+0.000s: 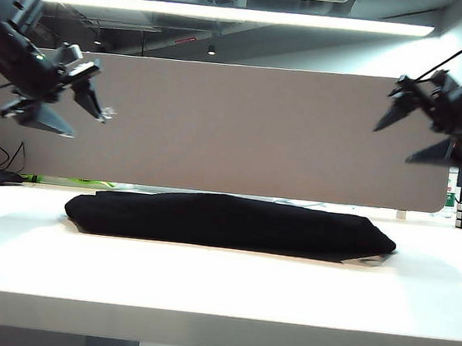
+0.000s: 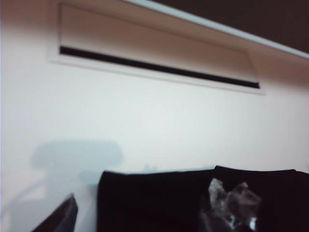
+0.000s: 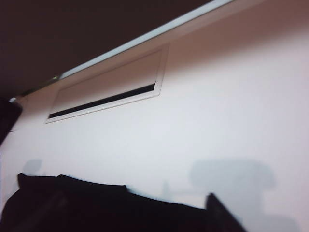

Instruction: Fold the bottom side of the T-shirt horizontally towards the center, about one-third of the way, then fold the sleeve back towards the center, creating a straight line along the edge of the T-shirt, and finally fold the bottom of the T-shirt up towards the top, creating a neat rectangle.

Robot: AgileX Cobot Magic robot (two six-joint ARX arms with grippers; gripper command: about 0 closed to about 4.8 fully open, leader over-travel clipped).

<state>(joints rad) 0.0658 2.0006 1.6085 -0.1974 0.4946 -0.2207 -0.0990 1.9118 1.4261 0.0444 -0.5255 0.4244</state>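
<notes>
Black folded T-shirt (image 1: 226,220) lies flat on the table (image 1: 202,286), well below the spread-jawed, empty left gripper (image 1: 76,111) and right gripper (image 1: 413,130).

Exterior view: low, level, facing the table (image 1: 202,294) front-on; both raised wrist views share the T-shirt (image 1: 226,222).

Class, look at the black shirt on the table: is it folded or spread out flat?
Folded. The T-shirt lies as a compact, thick bundle on the table, while the left gripper and right gripper hang open above it, holding nothing.
</notes>
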